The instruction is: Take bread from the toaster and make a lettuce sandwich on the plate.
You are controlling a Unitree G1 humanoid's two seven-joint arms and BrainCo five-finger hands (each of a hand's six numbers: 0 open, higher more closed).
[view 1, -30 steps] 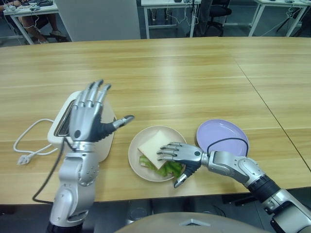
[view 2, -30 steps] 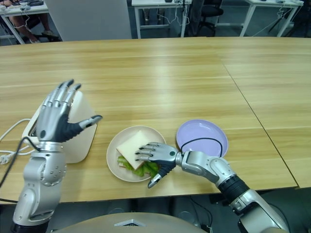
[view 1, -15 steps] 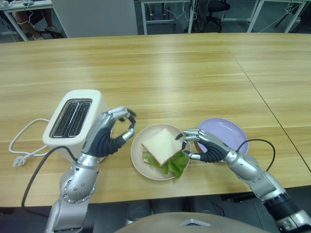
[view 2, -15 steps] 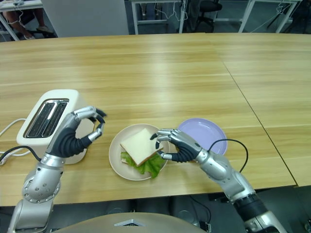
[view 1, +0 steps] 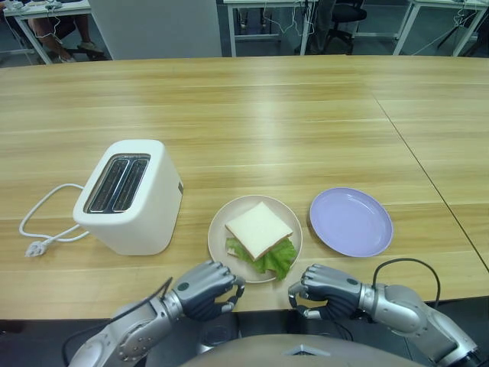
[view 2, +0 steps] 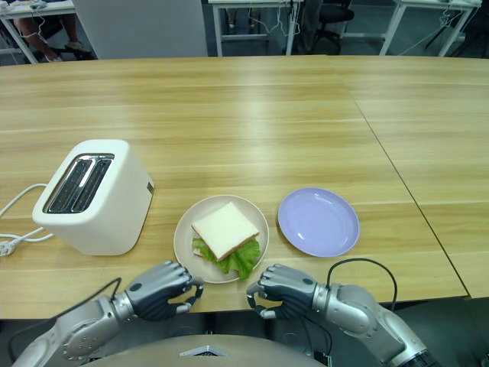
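Observation:
A white toaster (view 1: 127, 196) stands on the wooden table at the left, its two slots showing no bread. To its right a beige plate (view 1: 293, 249) holds a sandwich (view 1: 258, 228): a white bread slice on top with green lettuce (view 1: 273, 260) sticking out at the front. My left hand (view 1: 205, 289) sits at the table's near edge below the plate, fingers curled, holding nothing. My right hand (view 1: 326, 290) rests beside it at the near edge, also curled and holding nothing.
An empty purple plate (view 1: 351, 222) lies right of the sandwich plate. The toaster's white cord (view 1: 40, 225) loops on the table to the left. A table seam (view 1: 424, 180) runs diagonally at the right. Desks and chairs stand behind.
Both hands have drawn back from beside the plate to the table's near edge and curled shut. The sandwich stays on the beige plate.

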